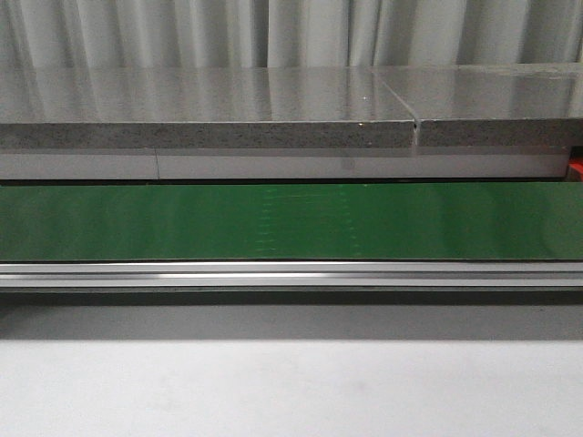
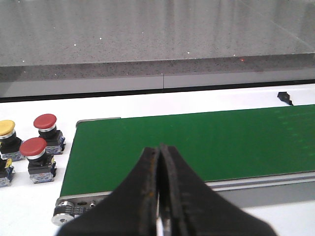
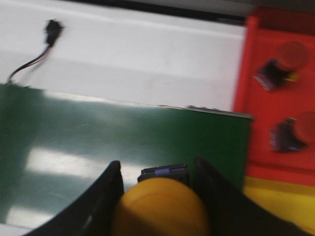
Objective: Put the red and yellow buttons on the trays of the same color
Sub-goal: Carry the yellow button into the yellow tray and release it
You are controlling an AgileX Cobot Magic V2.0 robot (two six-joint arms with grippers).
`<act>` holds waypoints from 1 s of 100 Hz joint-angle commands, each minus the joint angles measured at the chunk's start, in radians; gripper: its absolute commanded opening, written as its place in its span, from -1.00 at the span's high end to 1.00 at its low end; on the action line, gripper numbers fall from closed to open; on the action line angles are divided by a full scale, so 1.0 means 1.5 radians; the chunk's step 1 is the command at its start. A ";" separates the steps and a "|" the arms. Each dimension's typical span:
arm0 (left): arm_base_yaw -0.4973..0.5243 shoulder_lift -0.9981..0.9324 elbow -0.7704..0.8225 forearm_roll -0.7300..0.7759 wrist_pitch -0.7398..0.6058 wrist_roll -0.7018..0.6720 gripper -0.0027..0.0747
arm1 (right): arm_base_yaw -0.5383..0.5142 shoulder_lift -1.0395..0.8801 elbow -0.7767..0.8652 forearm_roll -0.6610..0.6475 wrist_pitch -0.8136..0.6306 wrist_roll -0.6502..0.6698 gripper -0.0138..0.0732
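Note:
In the right wrist view my right gripper (image 3: 157,169) is shut on a yellow button (image 3: 160,206), held above the green belt (image 3: 123,142). Beside the belt's end lies the red tray (image 3: 258,113) with two red buttons (image 3: 280,64) (image 3: 295,130) on it, and a corner of the yellow tray (image 3: 280,201) shows below it. In the left wrist view my left gripper (image 2: 159,150) is shut and empty over the belt's other end. On the white table beside that end stand two red buttons (image 2: 47,132) (image 2: 37,157) and two yellow buttons (image 2: 7,137).
The front view shows the green belt (image 1: 291,220), its metal rail (image 1: 291,273) and a grey stone ledge (image 1: 209,109); no arm appears there. A small black connector with wires (image 3: 49,32) lies on the white table. A belt roller (image 2: 66,214) sticks out at the left end.

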 commanded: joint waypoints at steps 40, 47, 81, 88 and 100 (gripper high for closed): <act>-0.004 0.006 -0.019 -0.017 -0.048 -0.002 0.98 | -0.288 0.066 -0.023 0.011 -0.236 0.108 0.81; -0.004 0.006 -0.019 -0.017 -0.048 -0.002 0.98 | -0.295 0.094 -0.023 0.011 -0.252 0.108 0.81; -0.004 0.006 -0.019 -0.017 -0.048 -0.002 0.98 | -0.309 0.218 -0.023 0.011 -0.271 0.108 0.81; -0.004 0.006 -0.019 -0.017 -0.048 -0.002 0.98 | -0.309 0.238 -0.023 0.011 -0.272 0.108 0.81; -0.004 0.006 -0.019 -0.017 -0.048 -0.002 0.98 | -0.309 0.269 -0.022 0.011 -0.275 0.108 0.81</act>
